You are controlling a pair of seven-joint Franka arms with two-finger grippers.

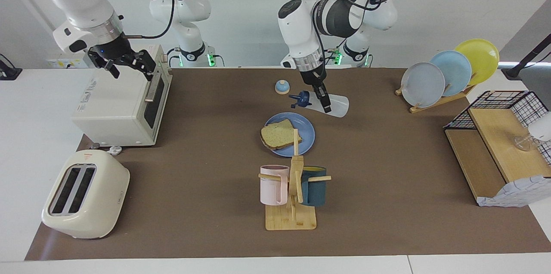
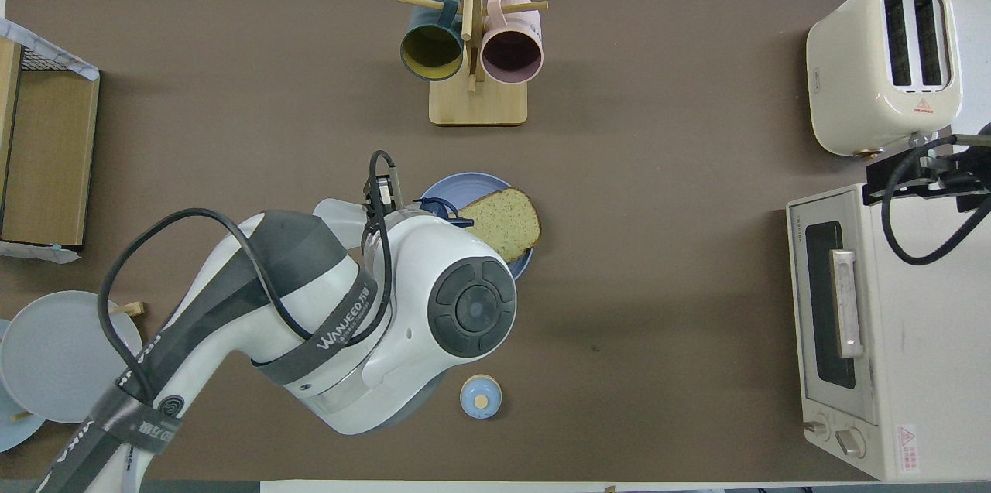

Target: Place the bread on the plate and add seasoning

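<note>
Close to the robots, at the right arm's end of the worktop: a white oven (image 1: 120,104). Above its top, the right tool (image 1: 129,62), wide open and holding nothing, waiting.

Also close to the robots, near the middle of the worktop: a small knob with blue dome (image 1: 282,87). At the left arm's end: a wooden rack with three plates (image 1: 447,72), grey-blue, light blue and yellow, standing on edge.

A little farther: the left tool (image 1: 326,105), up in the air, closed on the seasoning bottle (image 1: 340,106). Bottle tilted almost flat, dark blue cap toward the right arm's end. From above, cap seemingly over the rim of the blue plate (image 2: 433,195) and just beside the bread's edge, but mostly covered by the arm, so not sure.

Next, in the middle of the worktop: the blue plate (image 1: 306,130) with the bread (image 1: 277,135) lying flat on it, one crust corner hanging over the rim.

Farther from the robots than the plate: a wooden mug stand (image 1: 295,179) with a pink mug (image 1: 272,184) and a dark blue mug (image 1: 313,186) hanging on its pegs.

Farthest, at the right arm's end: a cream toaster (image 1: 84,194), slots up. At the left arm's end: a wooden shelf with wire basket (image 1: 495,145).
</note>
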